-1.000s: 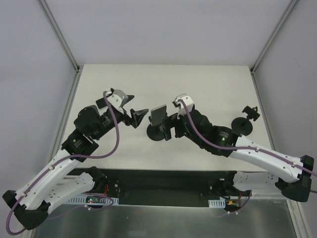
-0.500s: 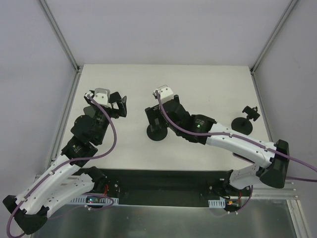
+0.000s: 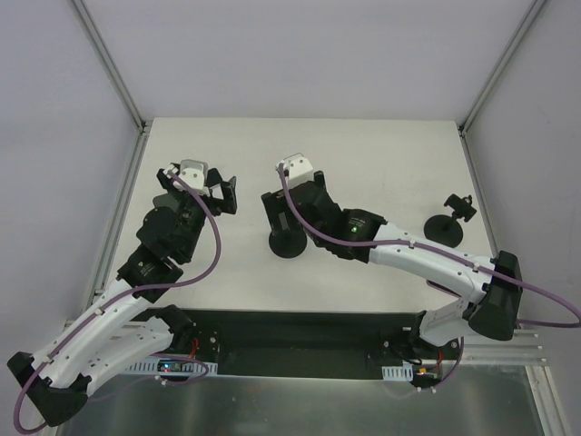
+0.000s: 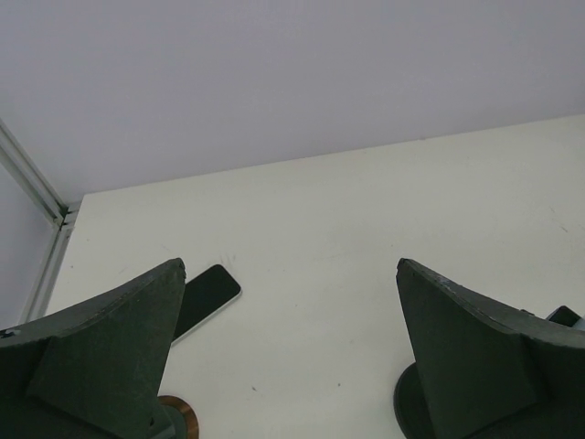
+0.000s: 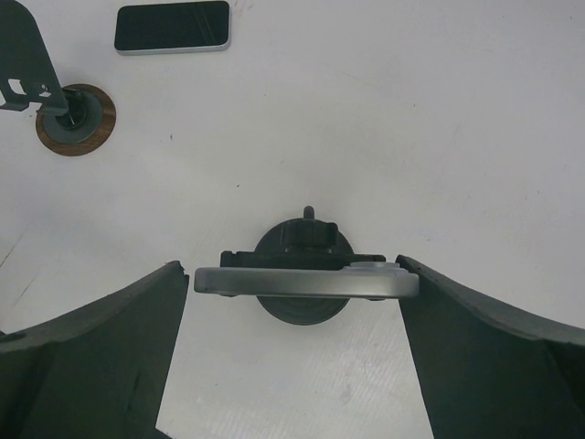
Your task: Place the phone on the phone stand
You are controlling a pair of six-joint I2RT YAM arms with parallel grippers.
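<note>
The phone point(image 5: 306, 282) shows edge-on as a silver bar resting across the clamp head of the phone stand point(image 5: 300, 240), whose round black base point(image 3: 289, 243) stands mid-table. My right gripper point(image 5: 292, 265) is open and straddles the phone. A narrow gap shows at the left finger, and the right finger sits against or just off the phone's end. From above, the right gripper point(image 3: 277, 211) covers most of the phone. My left gripper point(image 4: 291, 265) is open and empty, off to the left point(image 3: 222, 193), well apart from the stand.
A second black phone point(image 5: 172, 27) point(image 4: 206, 294) lies flat on the table at the far left. Beside it stands a small stand with a brown disc base point(image 5: 75, 131). Another black stand point(image 3: 447, 222) is at the right. Metal frame posts edge the table.
My left gripper drew back from the stand toward the left and opened wider. My right wrist swung left and farther back over the stand, with the phone now between its fingers.
</note>
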